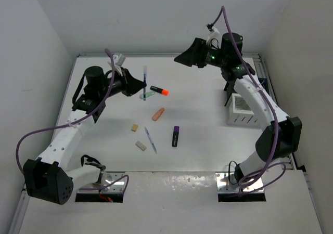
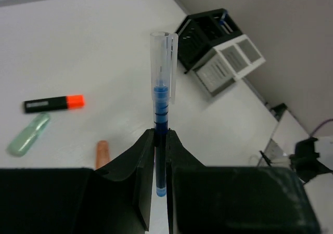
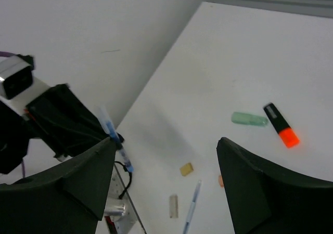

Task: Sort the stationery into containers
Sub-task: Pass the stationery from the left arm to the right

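Observation:
My left gripper (image 2: 161,140) is shut on a thin blue pen (image 2: 162,109) with a clear cap. It holds the pen upright above the table's back left (image 1: 144,83). My right gripper (image 1: 182,58) hangs open and empty high over the back of the table, its wide-apart fingers (image 3: 88,177) pointing nearly level toward the left arm's side. On the table lie an orange-tipped black highlighter (image 1: 159,90), a mint green one (image 1: 148,95), an orange one (image 1: 158,114), a purple-black one (image 1: 176,135), a second blue pen (image 1: 151,140) and two beige erasers (image 1: 135,127) (image 1: 140,145).
The white slatted box (image 1: 243,111) stands at the right, partly behind the right arm. The black organiser (image 2: 208,34) sits just behind it, next to the white box (image 2: 229,65). White walls close in the table on the left, back and right.

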Controlling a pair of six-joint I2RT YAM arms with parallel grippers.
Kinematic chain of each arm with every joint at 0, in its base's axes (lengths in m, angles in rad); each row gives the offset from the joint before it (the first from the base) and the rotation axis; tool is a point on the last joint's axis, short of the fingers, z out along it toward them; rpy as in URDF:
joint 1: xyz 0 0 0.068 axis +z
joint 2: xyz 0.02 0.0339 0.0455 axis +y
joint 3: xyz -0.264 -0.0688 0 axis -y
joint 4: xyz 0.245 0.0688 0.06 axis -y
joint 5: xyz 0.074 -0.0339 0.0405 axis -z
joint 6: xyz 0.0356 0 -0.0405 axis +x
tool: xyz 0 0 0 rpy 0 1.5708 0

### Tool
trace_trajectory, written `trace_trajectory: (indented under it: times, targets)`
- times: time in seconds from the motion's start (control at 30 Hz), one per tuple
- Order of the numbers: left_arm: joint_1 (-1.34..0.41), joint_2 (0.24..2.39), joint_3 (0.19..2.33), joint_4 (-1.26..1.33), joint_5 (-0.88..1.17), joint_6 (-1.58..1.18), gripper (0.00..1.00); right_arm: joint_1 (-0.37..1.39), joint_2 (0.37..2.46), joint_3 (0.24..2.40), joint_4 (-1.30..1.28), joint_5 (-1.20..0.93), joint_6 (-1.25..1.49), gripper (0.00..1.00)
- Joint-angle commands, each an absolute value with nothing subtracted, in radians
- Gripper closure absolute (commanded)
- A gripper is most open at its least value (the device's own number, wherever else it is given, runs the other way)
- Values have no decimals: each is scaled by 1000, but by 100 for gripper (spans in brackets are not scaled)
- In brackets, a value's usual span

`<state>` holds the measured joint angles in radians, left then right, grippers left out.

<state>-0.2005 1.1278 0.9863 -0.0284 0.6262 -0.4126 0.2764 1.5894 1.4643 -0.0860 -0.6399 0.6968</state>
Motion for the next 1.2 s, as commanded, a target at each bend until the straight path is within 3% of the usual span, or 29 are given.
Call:
trace_trajectory:
  times: [0.0, 0.4, 0.57, 0.7, 0.73, 0.8, 0.87, 0.9, 0.97, 1.17]
  targets:
    - [-233, 1150, 1009, 133, 744, -563, 93, 314, 1608, 1545, 61, -713, 753, 22]
    - [-288, 1201, 1054, 149, 779, -609, 93, 457, 1670, 1574, 34, -732, 683, 23]
    - [-298, 1203, 1057, 141, 778, -609, 93, 483, 1698, 1575, 37, -724, 687, 30]
    - [-301, 1203, 1057, 130, 770, -601, 93, 495, 1706, 1575, 40, -724, 692, 45]
    - [-304, 1203, 1055, 130, 769, -600, 93, 497, 1706, 1575, 40, -724, 692, 61]
    - [-304, 1204, 1054, 127, 767, -595, 92, 499, 1703, 1571, 35, -715, 689, 81]
    - [-304, 1206, 1057, 117, 756, -589, 78, 499, 1692, 1575, 3, -703, 657, 98]
    - [-304, 1204, 1063, 80, 741, -584, 42, 497, 1686, 1581, -53, -680, 617, 100]
    - [-299, 1204, 1083, 28, 687, -554, 0, 486, 1672, 1577, -89, -675, 582, 100]
    - [-209, 1230, 1156, -197, 586, -411, 0, 267, 1519, 1439, -204, -614, 431, 100]
